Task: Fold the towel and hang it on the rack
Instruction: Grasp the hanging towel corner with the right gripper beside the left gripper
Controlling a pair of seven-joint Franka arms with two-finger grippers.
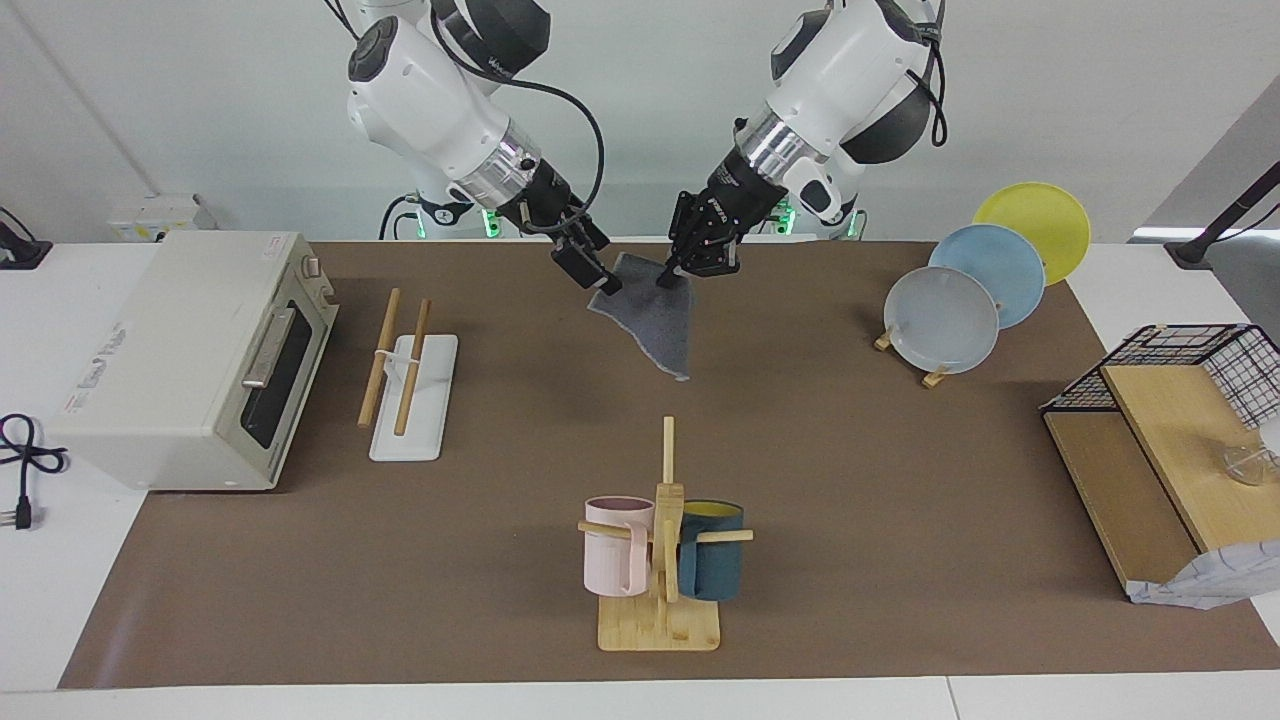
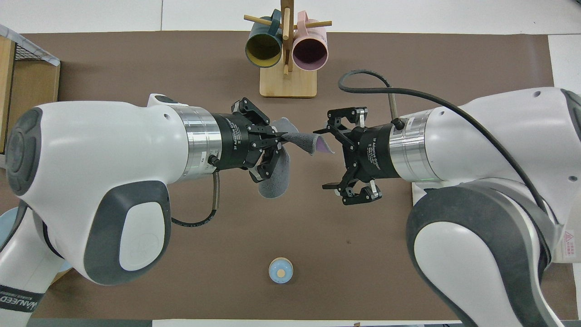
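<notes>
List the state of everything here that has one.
towel: lifted, hanging from the left gripper, grey face out, not on the rack.
left gripper: shut on the towel's top edge.
right gripper: open, at the towel's other top corner.
rack: bare.
oven: door shut.
mugs: hung on their stand.
plates: upright in their holder.
</notes>
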